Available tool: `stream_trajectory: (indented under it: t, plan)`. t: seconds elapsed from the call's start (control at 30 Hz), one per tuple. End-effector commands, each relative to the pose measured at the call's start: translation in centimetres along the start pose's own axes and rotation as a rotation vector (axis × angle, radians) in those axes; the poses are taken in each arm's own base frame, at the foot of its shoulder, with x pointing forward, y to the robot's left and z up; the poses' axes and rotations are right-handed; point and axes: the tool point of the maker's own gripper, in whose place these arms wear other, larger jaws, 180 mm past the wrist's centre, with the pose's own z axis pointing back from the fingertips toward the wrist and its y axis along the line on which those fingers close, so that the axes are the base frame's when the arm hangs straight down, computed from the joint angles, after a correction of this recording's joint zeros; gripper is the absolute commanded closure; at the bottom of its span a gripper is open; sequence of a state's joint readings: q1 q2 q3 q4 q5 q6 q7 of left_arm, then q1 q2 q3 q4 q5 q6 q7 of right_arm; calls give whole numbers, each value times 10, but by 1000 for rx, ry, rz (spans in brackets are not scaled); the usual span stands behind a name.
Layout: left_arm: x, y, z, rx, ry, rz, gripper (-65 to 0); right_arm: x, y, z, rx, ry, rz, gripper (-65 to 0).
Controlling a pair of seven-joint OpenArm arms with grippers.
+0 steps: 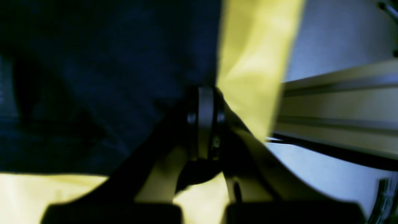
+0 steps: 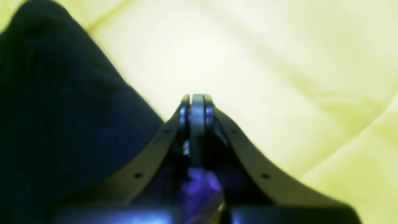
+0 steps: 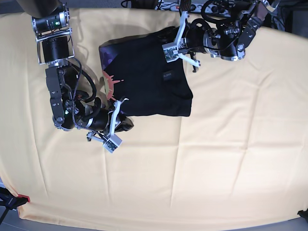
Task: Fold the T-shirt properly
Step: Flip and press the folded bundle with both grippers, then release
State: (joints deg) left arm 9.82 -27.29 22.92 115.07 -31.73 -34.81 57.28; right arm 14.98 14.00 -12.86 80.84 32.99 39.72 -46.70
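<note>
The black T-shirt [image 3: 149,82] lies partly folded at the top middle of the yellow cloth, with a small square label [image 3: 167,76] facing up and an orange-pink print [image 3: 109,82] showing at its left edge. My left gripper [image 3: 170,51] is at the shirt's top right edge. In the left wrist view it [image 1: 205,99] is shut, with black cloth [image 1: 108,77] right at its tips. My right gripper [image 3: 125,123] is at the shirt's lower left corner. In the right wrist view it [image 2: 197,99] is shut, with purple cloth [image 2: 200,183] between the fingers and black cloth [image 2: 56,124] beside it.
A yellow cloth [image 3: 216,159] covers the whole table. An aluminium rail [image 1: 339,105] runs past the table edge in the left wrist view. Cables [image 3: 168,5] lie at the far edge. A red clamp [image 3: 21,198] sits at the near left corner.
</note>
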Motion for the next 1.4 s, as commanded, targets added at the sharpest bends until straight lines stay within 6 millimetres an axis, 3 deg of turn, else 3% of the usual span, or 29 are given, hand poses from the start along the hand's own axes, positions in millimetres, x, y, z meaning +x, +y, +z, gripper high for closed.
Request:
stream_trajectory:
  t: [0.0, 0.17, 0.27, 0.37, 0.57, 0.73, 0.87, 1.0, 1.13, 1.27, 1.37]
  plan:
    - [6, 3, 1, 5, -34, 1, 0, 20, -6, 6, -5, -50, 29, 0]
    - [-8, 14, -7, 1, -38, 70, 0, 3, -2, 5, 11, 24, 66, 0]
    - [-16, 38, -6, 54, 7, 54, 0, -8, -5, 13, 22, 71, 52, 0]
    - [-12, 69, 3, 123, 20, 34, 0, -16, -4, 27, 66, 97, 13, 0]
    - [-2, 122, 16, 209, -7, 38, 0, -45, 22, 57, 110, 97, -20, 0]
    - [21, 173, 31, 285, -151, 60, 0, -72, 51, 80, 102, 80, -70, 0]
    - [26, 202, 33, 308, -230, 109, 0, -90, 79, 95, 85, 49, -145, 0]
    - [38, 213, 28, 304, -250, 119, 0, -83, 86, 109, 22, -43, -222, 0]
    - [60, 215, 44, 289, -299, 130, 0, -53, 77, 128, -81, -221, -270, 0]
    - [80, 202, 76, 219, -329, 196, 0, -20, 66, 158, -134, -421, -328, 0]
    - [94, 191, 117, 165, -407, 199, 0, -6, 67, 182, -105, -514, -362, 0]
